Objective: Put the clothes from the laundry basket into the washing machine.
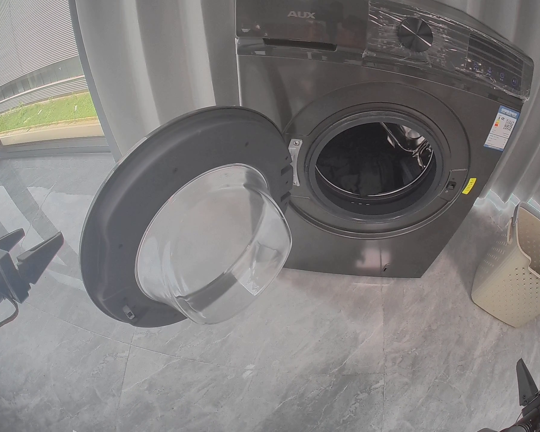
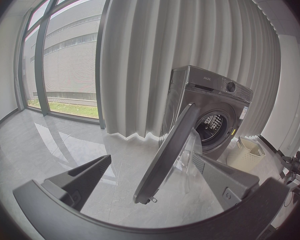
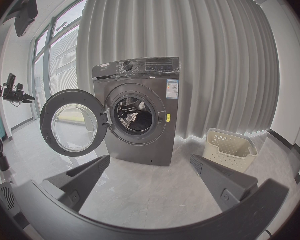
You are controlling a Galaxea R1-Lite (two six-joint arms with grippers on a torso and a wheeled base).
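- At 12 o'clock, one washing machine (image 1: 366,61), its one door (image 1: 162,169) open; one dark heap of clothes (image 1: 360,175) lies inside it.
- At 3 o'clock, one laundry basket (image 1: 516,271).
- Two grippers: left gripper (image 1: 37,238) at 9, right gripper (image 3: 149,157) at 5, both with fingers apart.

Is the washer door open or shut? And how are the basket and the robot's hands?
Washing machine door: swung wide open.
Drum: dark clothes inside.
Laundry basket: upright on the floor, looks empty.
Left gripper: open, holding nothing.
Right gripper: open, holding nothing.
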